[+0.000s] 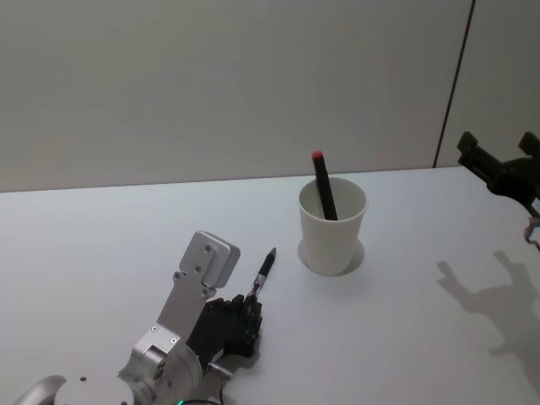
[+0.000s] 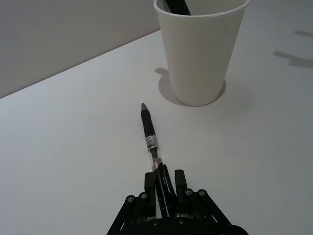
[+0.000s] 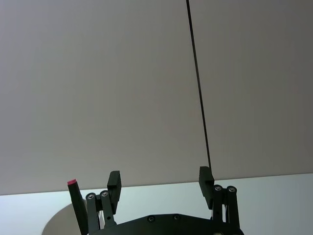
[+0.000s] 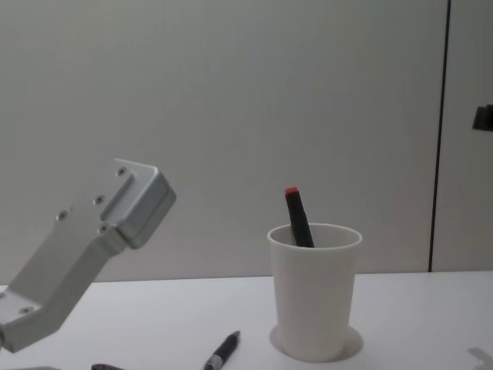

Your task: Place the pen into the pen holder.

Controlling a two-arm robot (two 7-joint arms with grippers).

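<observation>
The pen holder [image 1: 332, 224] is a white paper cup standing upright at mid table, also seen in the left wrist view [image 2: 200, 54] and the chest view [image 4: 314, 289]. A black marker with a red cap [image 1: 323, 181] leans inside it. The pen [image 1: 265, 272] is black with a clear barrel and lies low over the table, its tip pointing at the cup from a short gap away [image 2: 149, 137]. My left gripper [image 1: 251, 305] is closing on the pen's rear end [image 2: 165, 178]. My right gripper [image 1: 498, 153] hangs open and empty, raised at the far right [image 3: 160, 182].
The white table [image 1: 101, 253] runs back to a plain grey wall with a dark vertical seam [image 1: 451, 84] at the right. The right gripper's shadow [image 1: 494, 295] falls on the table to the right of the cup.
</observation>
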